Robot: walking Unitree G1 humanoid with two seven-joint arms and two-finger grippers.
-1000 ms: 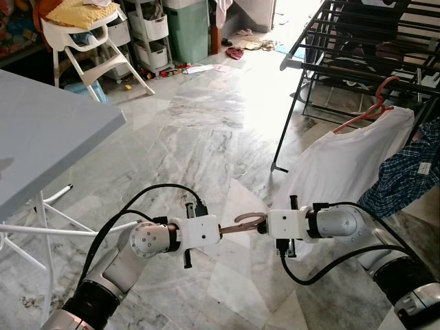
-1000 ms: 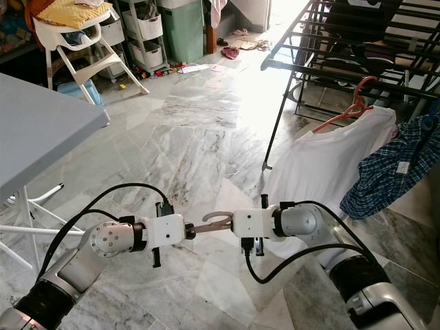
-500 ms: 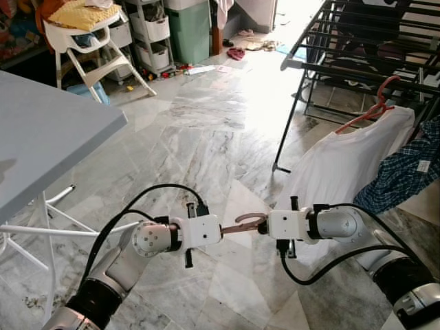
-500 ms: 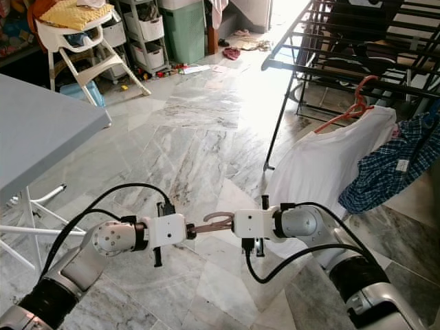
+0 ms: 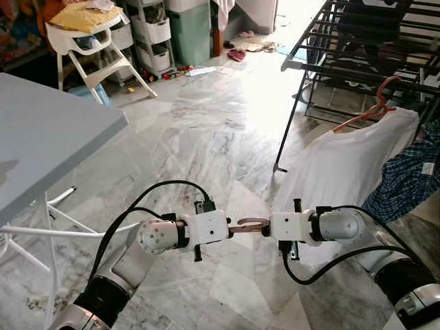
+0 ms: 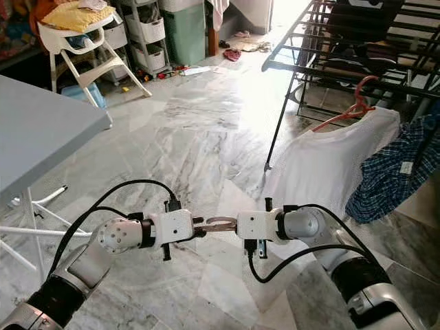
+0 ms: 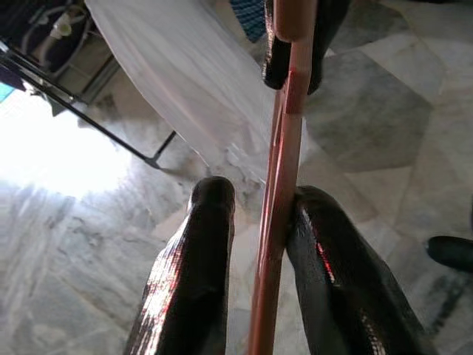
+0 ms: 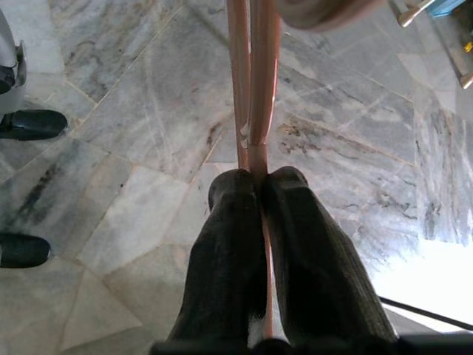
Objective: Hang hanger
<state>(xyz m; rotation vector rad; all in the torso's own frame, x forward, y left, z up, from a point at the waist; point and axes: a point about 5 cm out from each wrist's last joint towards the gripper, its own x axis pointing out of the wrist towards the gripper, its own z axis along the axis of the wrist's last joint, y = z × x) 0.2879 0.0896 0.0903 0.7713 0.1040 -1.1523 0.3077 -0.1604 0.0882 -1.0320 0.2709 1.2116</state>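
A thin pink hanger (image 5: 249, 223) is held level over the marble floor, between my two grippers at the centre of the eye views. My right gripper (image 5: 263, 227) is shut on one end of it; in the right wrist view its fingers (image 8: 236, 222) pinch the hanger (image 8: 255, 89) tight. My left gripper (image 5: 234, 227) faces it from the other side. In the left wrist view the hanger (image 7: 277, 222) runs between the left fingers (image 7: 199, 244), resting against one of them, with a gap to the other.
A black drying rack (image 5: 357, 62) stands at the back right, with a white shirt (image 5: 344, 165) on a red hanger (image 5: 375, 110) and a plaid shirt (image 5: 409, 179). A grey table (image 5: 41, 144) is on the left, a white high chair (image 5: 96, 41) behind it.
My left gripper has slid to the right along the hanger, closer to the right gripper. The right gripper has kept its hold and barely moved.
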